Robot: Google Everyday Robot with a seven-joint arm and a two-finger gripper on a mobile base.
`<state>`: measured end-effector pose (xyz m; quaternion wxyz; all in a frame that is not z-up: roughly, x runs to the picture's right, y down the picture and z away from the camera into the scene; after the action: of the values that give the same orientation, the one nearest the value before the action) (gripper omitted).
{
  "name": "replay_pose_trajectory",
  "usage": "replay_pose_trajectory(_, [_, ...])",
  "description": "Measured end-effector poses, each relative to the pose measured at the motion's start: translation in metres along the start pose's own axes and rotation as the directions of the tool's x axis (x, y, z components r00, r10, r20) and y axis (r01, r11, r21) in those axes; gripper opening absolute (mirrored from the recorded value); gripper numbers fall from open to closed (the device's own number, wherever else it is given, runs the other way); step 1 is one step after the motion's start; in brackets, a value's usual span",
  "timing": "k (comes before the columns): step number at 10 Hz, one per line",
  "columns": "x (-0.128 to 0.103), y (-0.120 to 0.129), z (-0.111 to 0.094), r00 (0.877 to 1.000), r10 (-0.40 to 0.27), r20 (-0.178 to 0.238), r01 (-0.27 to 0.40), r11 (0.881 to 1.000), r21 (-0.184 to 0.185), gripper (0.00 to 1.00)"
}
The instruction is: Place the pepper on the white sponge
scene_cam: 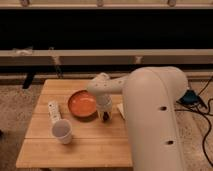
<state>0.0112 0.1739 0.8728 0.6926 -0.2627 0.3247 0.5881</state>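
Just right of hand (105,118), white sponge (120,111)

By the bowl (80,103), the gripper (105,117) — arm (150,115) half-hiding the white sponge (120,111).

The scene was lit warmly from above, and the surface (85,147) was given an orange-brown cast. Beyond it, the background was left nearly black. The arm's (150,115) pale shell was evenly lit, without glare. The tool (105,116), positioned just beside the bowl (81,104), was plainly lit.
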Motion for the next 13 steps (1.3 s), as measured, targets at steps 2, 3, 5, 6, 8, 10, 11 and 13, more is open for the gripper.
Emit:
replay_pose_trajectory(2, [0.001,-0.001,0.0,1.0,-0.001,-0.003,0.001,1.0,0.001,0.34])
replay_pose_trajectory(3, [0.001,-0.002,0.0,1.0,-0.001,-0.003,0.001,1.0,0.002,0.38])
replay_pose_trajectory(5, [0.001,-0.003,0.001,1.0,-0.009,-0.002,0.009,1.0,0.002,0.27])
replay_pose_trajectory(6, [0.0,-0.006,-0.002,1.0,-0.013,0.01,0.013,1.0,0.004,0.16])
replay_pose_trajectory(8, [0.002,-0.011,-0.014,0.999,-0.022,0.041,0.022,1.0,-0.002,0.02])
replay_pose_trajectory(10, [0.006,-0.025,-0.042,0.996,-0.02,0.085,0.022,0.999,-0.029,0.0])
replay_pose_trajectory(11, [0.007,-0.03,-0.051,0.995,-0.015,0.098,0.019,0.999,-0.041,0.0])
replay_pose_trajectory(13, [0.009,-0.055,-0.062,0.993,0.014,0.118,-0.006,0.998,-0.065,0.0])
